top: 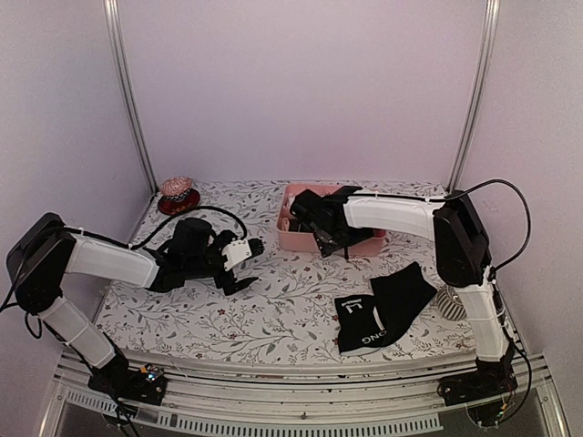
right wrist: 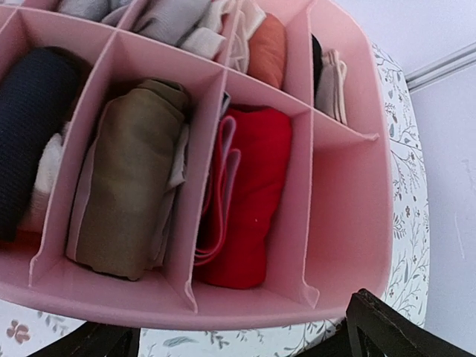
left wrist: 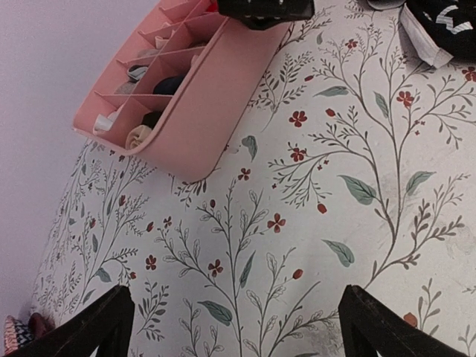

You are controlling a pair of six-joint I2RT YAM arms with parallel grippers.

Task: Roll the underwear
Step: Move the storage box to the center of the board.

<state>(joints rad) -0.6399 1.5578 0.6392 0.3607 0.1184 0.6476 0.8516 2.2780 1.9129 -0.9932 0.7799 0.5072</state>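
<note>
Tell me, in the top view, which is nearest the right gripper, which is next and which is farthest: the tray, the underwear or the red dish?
1. Tray: at the back middle, directly under the right gripper.
2. Underwear: towards the front, on the right.
3. Red dish: far off in the back left corner.

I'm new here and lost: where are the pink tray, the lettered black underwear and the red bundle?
pink tray (top: 299, 240), top view, its front wall.
lettered black underwear (top: 364, 325), top view, its lettered waistband.
red bundle (right wrist: 256, 186), right wrist view, its middle.

Matt cloth underwear (top: 392, 300), smooth plastic tray (right wrist: 349, 216)
</note>
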